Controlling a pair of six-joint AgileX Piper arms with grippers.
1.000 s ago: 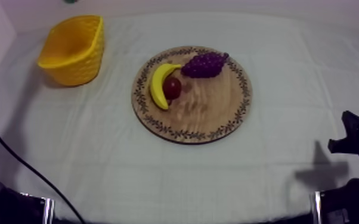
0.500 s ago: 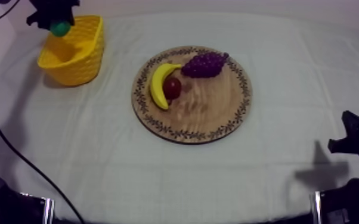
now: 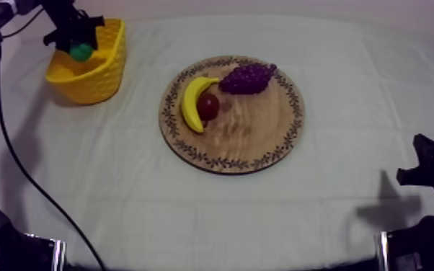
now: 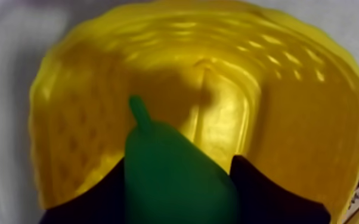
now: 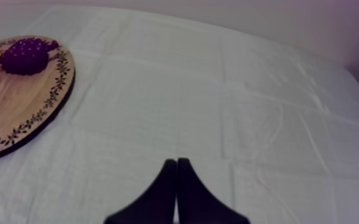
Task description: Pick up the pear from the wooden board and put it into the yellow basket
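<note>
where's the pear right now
In the top view the pear is at the far left, held in the left pincer just over the open yellow basket, off the wooden board.

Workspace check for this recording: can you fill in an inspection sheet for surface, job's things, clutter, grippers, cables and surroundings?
Surface: grey-white cloth, flat, with faint fold lines.
Job's things: pear, green, held over the opening of the yellow basket, not yet released; wooden board at mid-table, no pear on it.
Clutter: banana, grapes and small red fruit, all on the board, the red fruit against the banana.
Grippers: left gripper shut on the pear, above the basket; right gripper shut on nothing, over bare cloth beside the board.
Cables: nothing seen beyond the robot's own.
Surroundings: plain wall past the table's far edge.
</note>
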